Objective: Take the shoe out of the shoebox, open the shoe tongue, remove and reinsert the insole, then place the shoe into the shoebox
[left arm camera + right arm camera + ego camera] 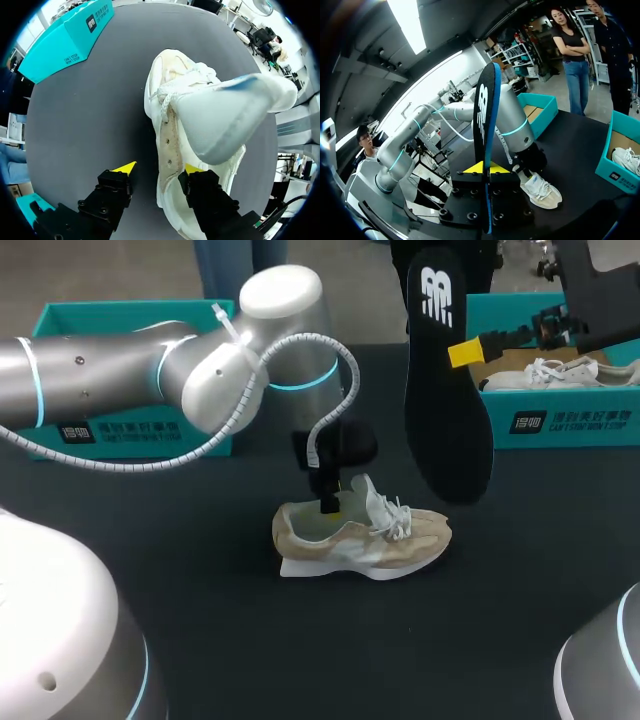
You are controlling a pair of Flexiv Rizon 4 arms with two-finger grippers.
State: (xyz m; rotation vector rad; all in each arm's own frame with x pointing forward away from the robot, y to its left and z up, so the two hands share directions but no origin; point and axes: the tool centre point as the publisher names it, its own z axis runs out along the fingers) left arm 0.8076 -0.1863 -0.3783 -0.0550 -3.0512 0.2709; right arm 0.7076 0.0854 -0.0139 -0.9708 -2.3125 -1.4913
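Head view: insole [447,390] clamped upright in right gripper [465,352], above toe of shoe [360,540]; left gripper [332,504] spread open astride its side.

1. In the head view we see soft, even overhead light on the dark table [200,640]; the shoe [360,535] casts only a faint shadow.
2. In the left wrist view, glare washes the white tongue [225,120] pale.
3. In the right wrist view a ceiling lamp [407,22] burns out white, and the insole [485,125] reads dark against the bright room.
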